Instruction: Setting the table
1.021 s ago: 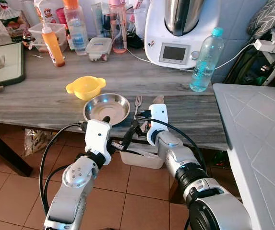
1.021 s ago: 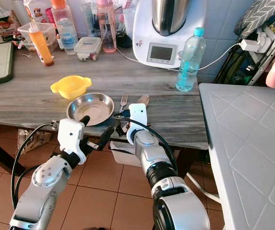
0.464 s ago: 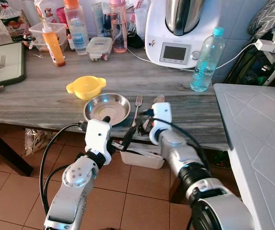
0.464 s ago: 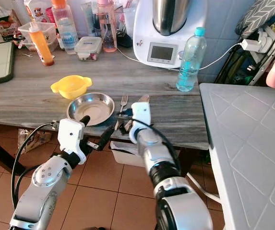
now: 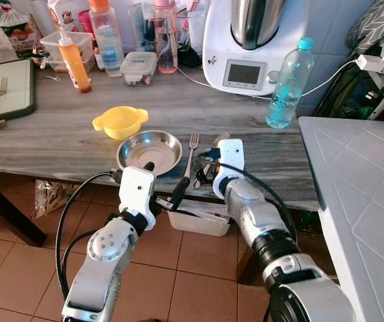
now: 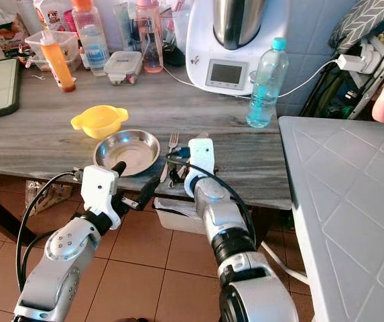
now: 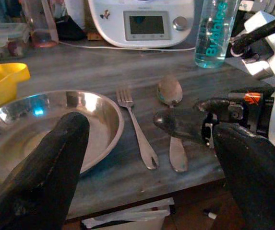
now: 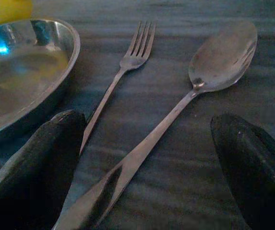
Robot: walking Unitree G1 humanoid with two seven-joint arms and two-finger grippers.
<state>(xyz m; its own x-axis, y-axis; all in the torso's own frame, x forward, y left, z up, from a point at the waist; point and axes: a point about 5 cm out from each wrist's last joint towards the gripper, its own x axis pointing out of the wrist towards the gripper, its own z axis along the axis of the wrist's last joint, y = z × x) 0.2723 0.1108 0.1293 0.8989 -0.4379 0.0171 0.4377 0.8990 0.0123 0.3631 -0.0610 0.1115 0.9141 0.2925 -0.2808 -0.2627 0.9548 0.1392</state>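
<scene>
The right gripper (image 8: 147,158) has its two black fingers (image 8: 36,163) spread wide apart, straddling the spoon (image 8: 209,67) handle low over the grey table (image 5: 57,134) and gripping nothing. The spoon lies flat near the front edge, just beside the fork (image 5: 192,151), which sits at about 3 o'clock from the steel plate (image 5: 149,149); the yellow bowl (image 5: 119,121) touches or nearly touches the plate at its 11 o'clock. The left gripper (image 7: 142,143) hangs off the table's front edge at the plate's 6 o'clock, fingers also wide apart and empty. The likely trouble is the thin handle lying flush on the wood: if the fingers close too high they could slide over it, or tip the bowl of the spoon up and skate it sideways into the fork. One finger stands near the fork's handle, so closing could drag the fork along or nudge it against the plate. Being so near the edge, a shoved spoon might drop to the tiled floor (image 5: 17,268).
</scene>
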